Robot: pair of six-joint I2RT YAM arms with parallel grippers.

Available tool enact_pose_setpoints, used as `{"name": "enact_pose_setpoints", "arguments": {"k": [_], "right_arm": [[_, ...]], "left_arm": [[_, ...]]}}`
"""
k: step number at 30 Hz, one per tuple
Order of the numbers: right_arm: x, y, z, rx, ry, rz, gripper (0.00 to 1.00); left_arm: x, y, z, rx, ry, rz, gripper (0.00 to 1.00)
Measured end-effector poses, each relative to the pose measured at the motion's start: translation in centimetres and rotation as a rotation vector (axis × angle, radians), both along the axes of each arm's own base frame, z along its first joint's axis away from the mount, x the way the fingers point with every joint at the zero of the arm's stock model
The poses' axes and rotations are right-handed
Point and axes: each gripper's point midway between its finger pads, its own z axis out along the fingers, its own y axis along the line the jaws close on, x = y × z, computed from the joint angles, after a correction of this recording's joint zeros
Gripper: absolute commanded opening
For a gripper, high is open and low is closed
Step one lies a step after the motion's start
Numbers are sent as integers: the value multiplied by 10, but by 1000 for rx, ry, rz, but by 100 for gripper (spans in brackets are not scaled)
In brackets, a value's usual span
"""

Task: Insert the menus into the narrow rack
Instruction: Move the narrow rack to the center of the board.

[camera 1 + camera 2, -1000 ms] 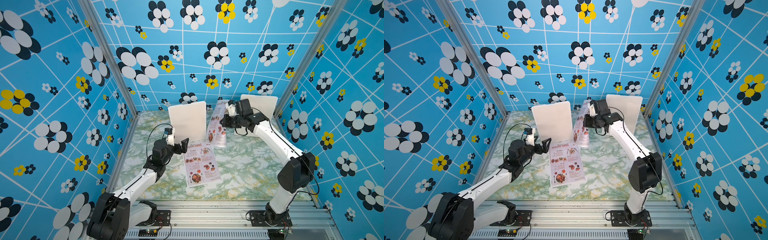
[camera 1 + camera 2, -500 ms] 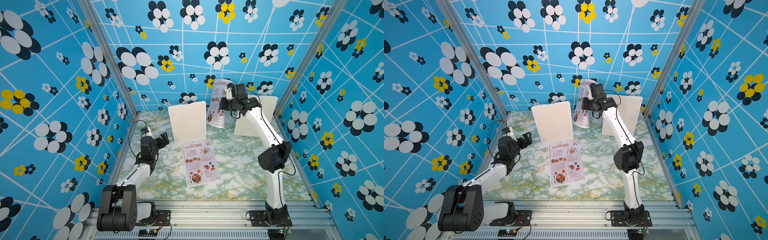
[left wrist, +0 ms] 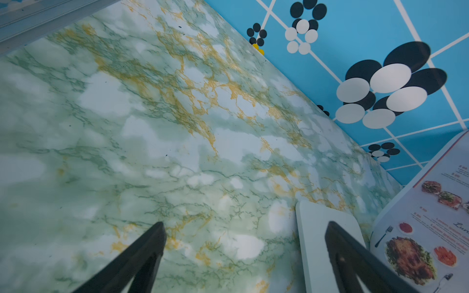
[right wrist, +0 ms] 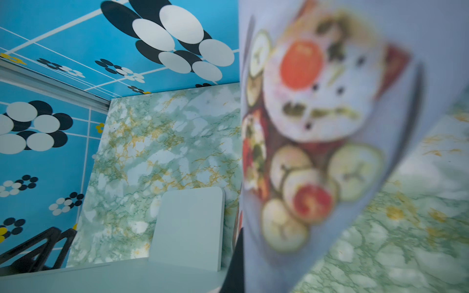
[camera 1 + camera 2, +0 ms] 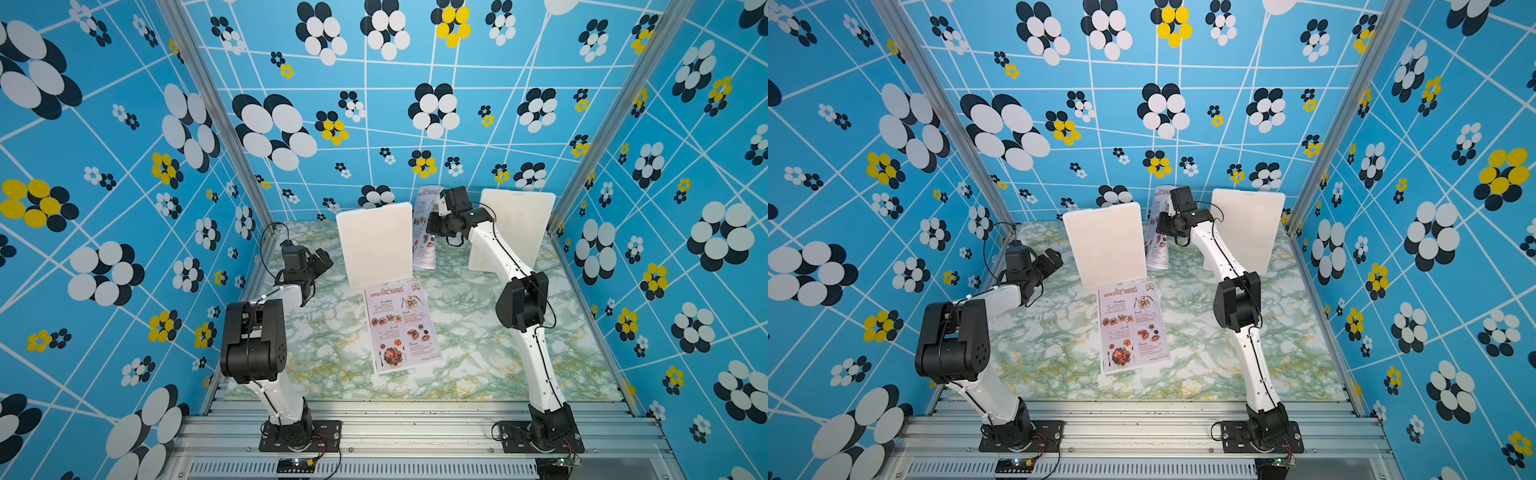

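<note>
- Right gripper [image 5: 432,225] [image 5: 1161,226]: my right hand, jaws closed on the side edge of one menu, raised above the table [image 5: 478,332] near its far edge.
- Held menu [image 5: 424,245] [image 5: 1156,249] [image 4: 317,126]: a pale-pink sheet with food photos, hanging upright and slightly curled. It lies between the two white panels, just beside the one nearer the left edge. I cannot tell whether its lower edge touches the table. In the right wrist view it covers much of the right half of the frame, blurred.
- Flat menu [image 5: 401,328] [image 5: 1133,326] [image 3: 431,228]: the second sheet lies face up near the middle of the table (red heading "SPECIAL MENU" legible in both top views). Its top edge is just in front of the left panel, and neither of my hands touches it.
- Left gripper [image 5: 324,259] [image 5: 1054,257] [image 3: 245,225]: my left hand, jaws spread wide and holding nothing, above the table near its left edge, well apart from both menus.
- Left panel [image 5: 376,245] [image 5: 1106,245] [image 3: 312,241] [image 4: 187,223]: a plain white board with rounded corners, standing upright towards the far edge.
- Right panel [image 5: 519,224] [image 5: 1254,224]: a matching white board, upright near the far right corner, partly behind my right arm.
</note>
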Motion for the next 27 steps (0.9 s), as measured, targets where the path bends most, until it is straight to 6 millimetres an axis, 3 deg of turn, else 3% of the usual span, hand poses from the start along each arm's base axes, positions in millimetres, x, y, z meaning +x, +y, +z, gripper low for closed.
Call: {"name": "enact_pose_setpoints", "arguments": {"k": [4, 10, 16, 23, 27], "right_arm": [[0, 14, -9, 73, 30, 25, 0], [-9, 40, -2, 149, 34, 103, 0], [-28, 69, -16, 205, 88, 182, 0], [-49, 71, -47, 209, 177, 200, 0], [-63, 70, -48, 206, 199, 201, 0]], "left_arm": [[18, -1, -13, -44, 26, -7, 100], [39, 1, -33, -74, 79, -14, 99], [48, -3, -34, -90, 93, -43, 100], [48, -15, -40, -91, 106, -95, 100], [47, -24, -41, -84, 108, -121, 100]]}}
